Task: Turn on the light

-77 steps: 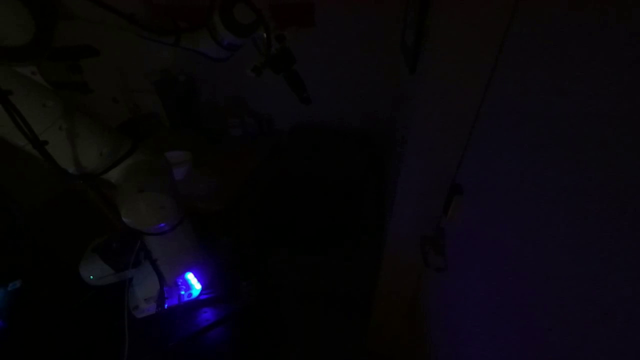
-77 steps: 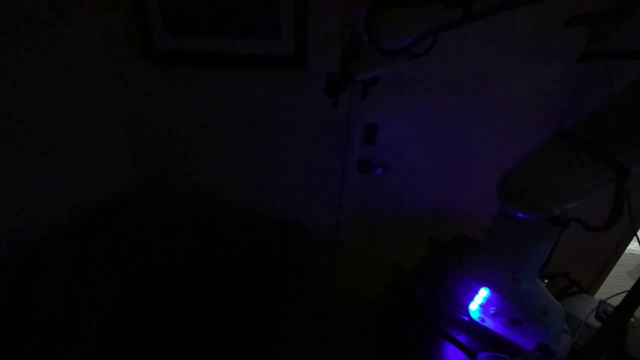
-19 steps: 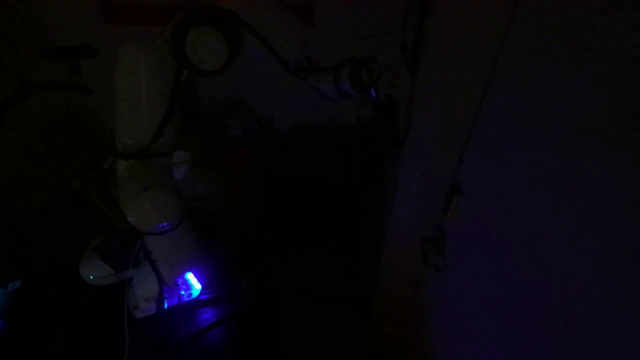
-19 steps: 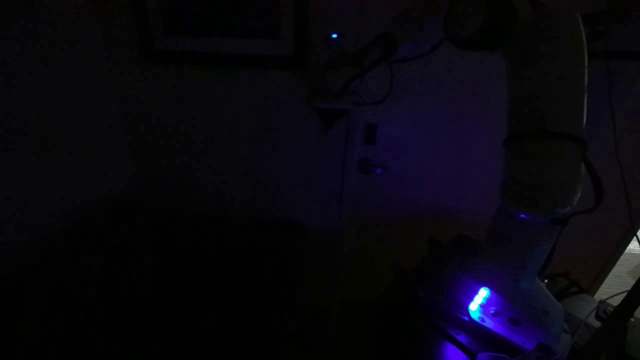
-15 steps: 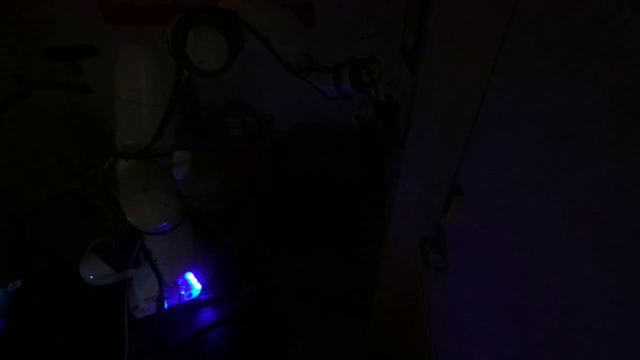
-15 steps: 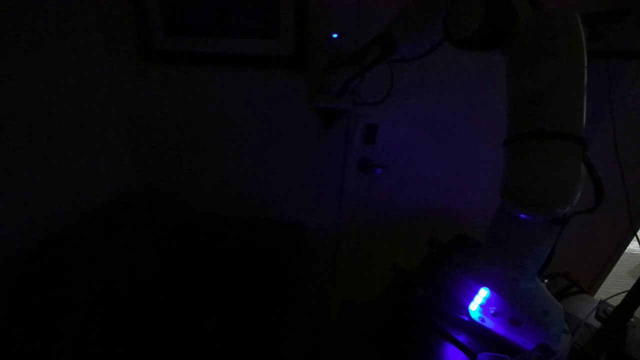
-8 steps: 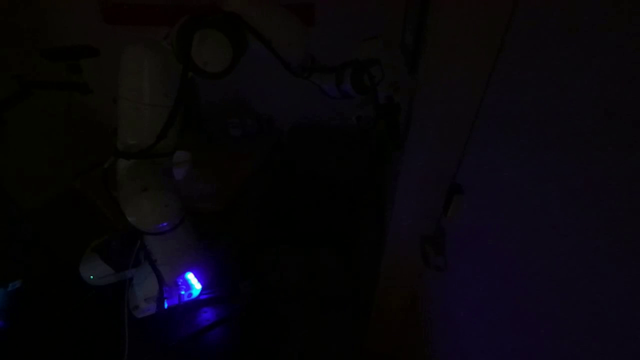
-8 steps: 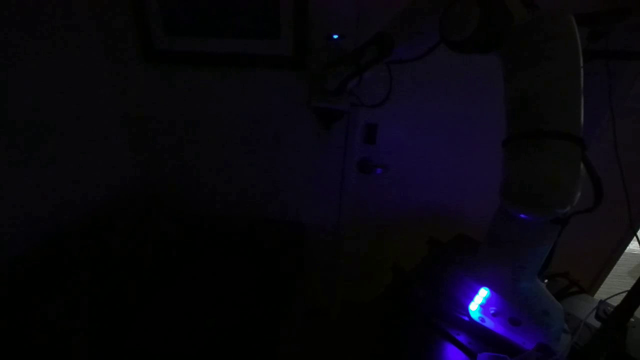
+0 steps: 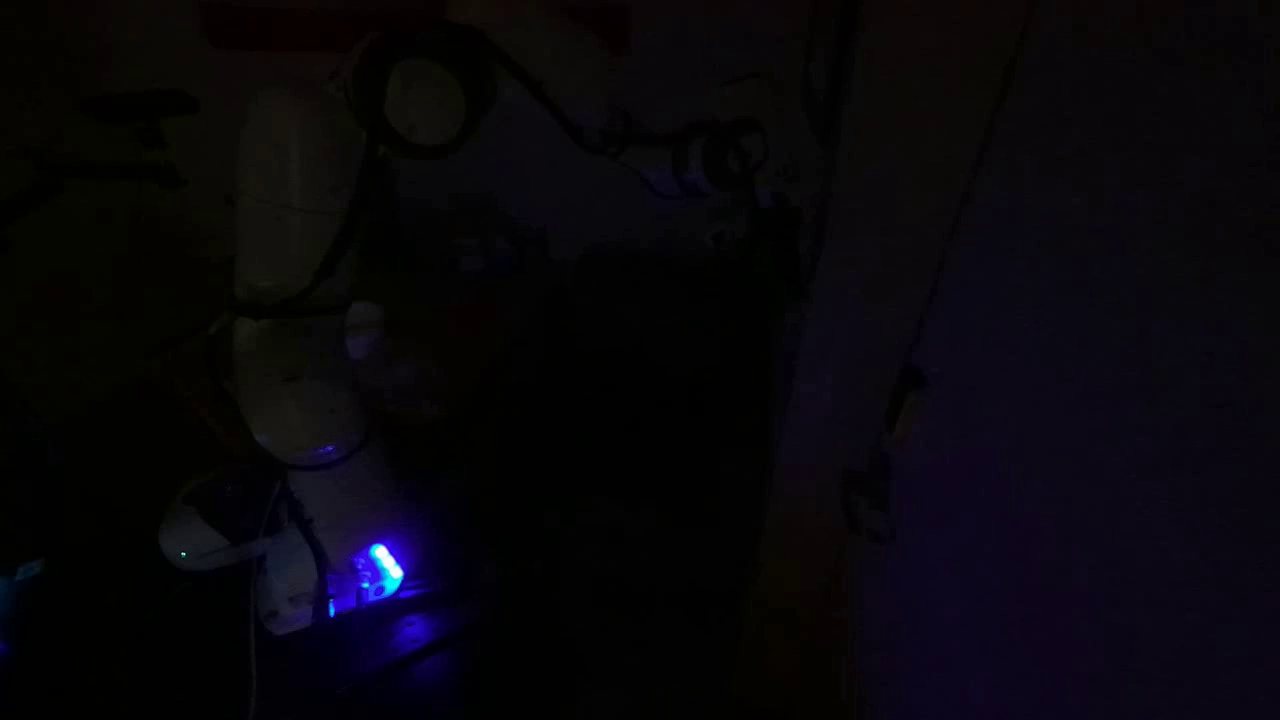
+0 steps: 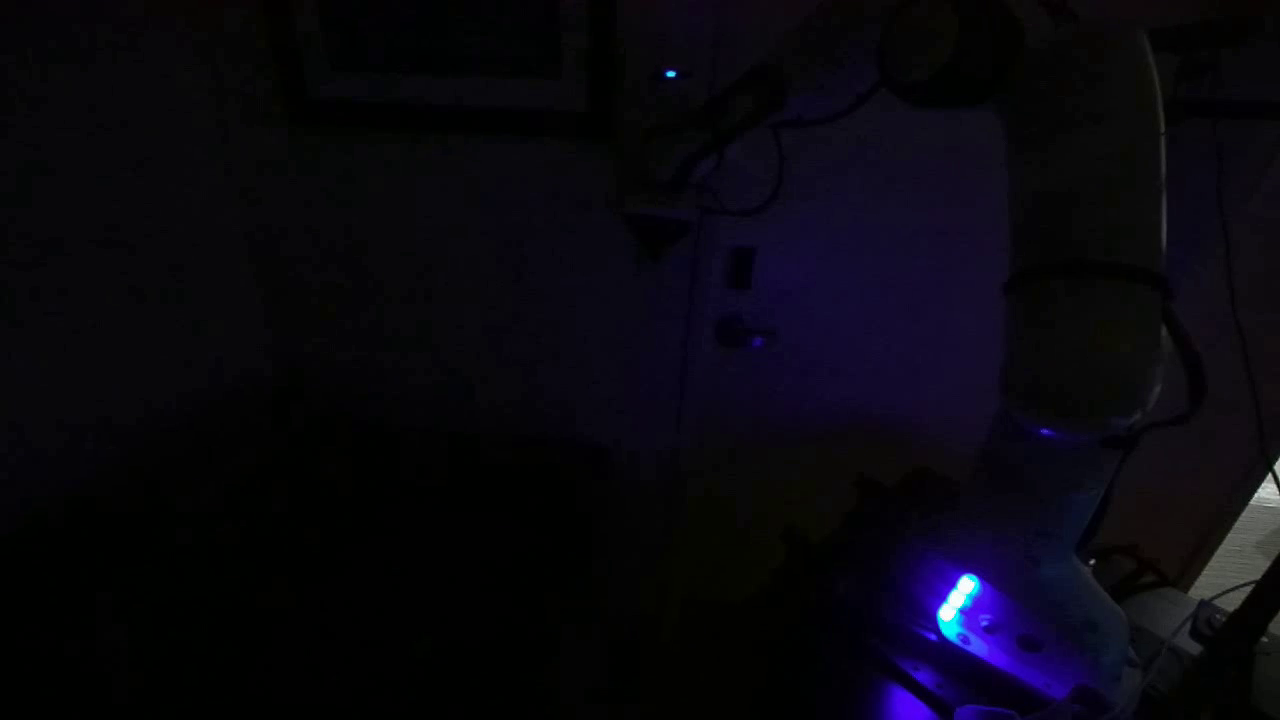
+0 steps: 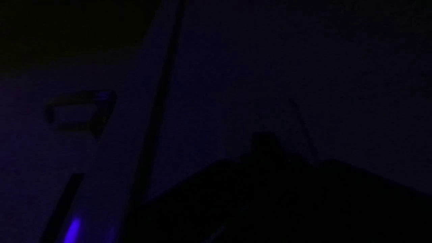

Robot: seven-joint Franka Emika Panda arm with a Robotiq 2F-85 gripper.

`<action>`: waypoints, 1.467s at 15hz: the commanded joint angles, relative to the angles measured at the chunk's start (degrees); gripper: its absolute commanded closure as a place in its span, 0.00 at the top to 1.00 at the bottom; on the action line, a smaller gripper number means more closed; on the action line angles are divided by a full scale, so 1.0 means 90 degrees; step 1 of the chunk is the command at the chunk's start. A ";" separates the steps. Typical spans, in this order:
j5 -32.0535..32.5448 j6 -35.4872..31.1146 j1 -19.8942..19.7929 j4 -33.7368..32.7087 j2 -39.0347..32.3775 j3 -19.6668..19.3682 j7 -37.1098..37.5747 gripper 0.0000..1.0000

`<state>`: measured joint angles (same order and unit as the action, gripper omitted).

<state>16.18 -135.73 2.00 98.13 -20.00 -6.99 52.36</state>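
Note:
The room is dark, and the light itself is out of view. No switch can be made out on the wall. My gripper (image 11: 265,136) is a black outline at the bottom of the wrist view, its fingers together in one narrow tip, shut with nothing visible in them. The pale wall (image 11: 236,84) fills the view ahead of the tip; whether they touch I cannot tell. In both exterior views the gripper (image 9: 788,255) hangs at the end of the outstretched arm, pointing down. It shows as a dark shape (image 10: 656,238) just left of the door's edge.
A door handle (image 11: 104,118) stands left in the wrist view, beyond a dark door gap (image 11: 153,131). Above that handle (image 10: 735,332) is a dark box (image 10: 740,268). A picture frame (image 10: 450,118) hangs on the wall. Blue lamps (image 9: 385,562) glow on the arm's base.
Compared with about five seconds ago, the arm has reached out and the gripper is close to the wall beside the door. Over the last second it has shifted only slightly. The room stays dark.

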 commanded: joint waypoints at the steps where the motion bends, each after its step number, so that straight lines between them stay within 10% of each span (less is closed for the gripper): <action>1: -0.0167 -0.0108 0.0014 -0.0213 -0.0336 -0.0070 0.0013 0.00; 22: 0.1078 0.1943 0.0787 0.1256 0.1464 0.0311 0.0704 0.00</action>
<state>23.97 -120.88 8.83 104.83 -12.40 -5.86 56.72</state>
